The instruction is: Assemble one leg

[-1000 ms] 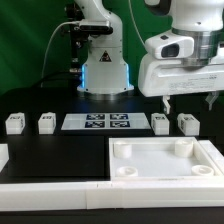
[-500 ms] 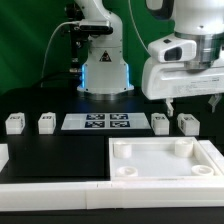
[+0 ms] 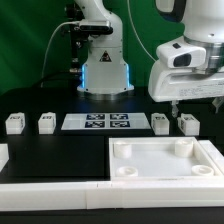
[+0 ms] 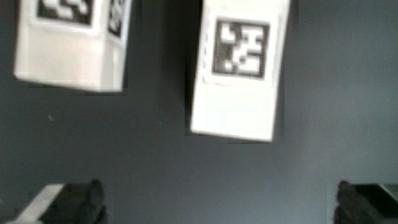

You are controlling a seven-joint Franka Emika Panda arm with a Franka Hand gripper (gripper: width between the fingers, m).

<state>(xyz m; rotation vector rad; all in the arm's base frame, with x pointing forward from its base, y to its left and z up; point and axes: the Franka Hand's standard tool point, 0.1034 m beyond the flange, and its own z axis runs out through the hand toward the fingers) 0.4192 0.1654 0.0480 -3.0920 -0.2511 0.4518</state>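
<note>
From the exterior view, the gripper (image 3: 195,103) hangs low over the counter (image 3: 60,150) at the exterior view's right. Its jaws are spread wide and hold nothing. The leg (image 3: 188,123), a chunky white plastic block with a tag on one face, stands almost straight below them, in the back row. A twin leg block (image 3: 160,123) sits just beside it, toward the marker board (image 3: 98,122). Two more leg blocks (image 3: 14,124) (image 3: 46,123) stand well apart, past the board. The square top (image 3: 165,172), glossy white with round corner sockets, lies nearer the camera.

In the wrist view, the leg (image 4: 240,70) is a smooth white slab with its black-and-white tag facing the lens, set against the matte dark counter (image 4: 214,170). It lies ahead of the dark fingertips (image 4: 68,203), roughly midway between them and not yet between them. Its long axis runs nearly square to the line joining the tips, tilted a touch, so I judge the jaws would close across its narrow width. The twin block (image 4: 71,45) lies off to one side, near one finger's path.
</note>
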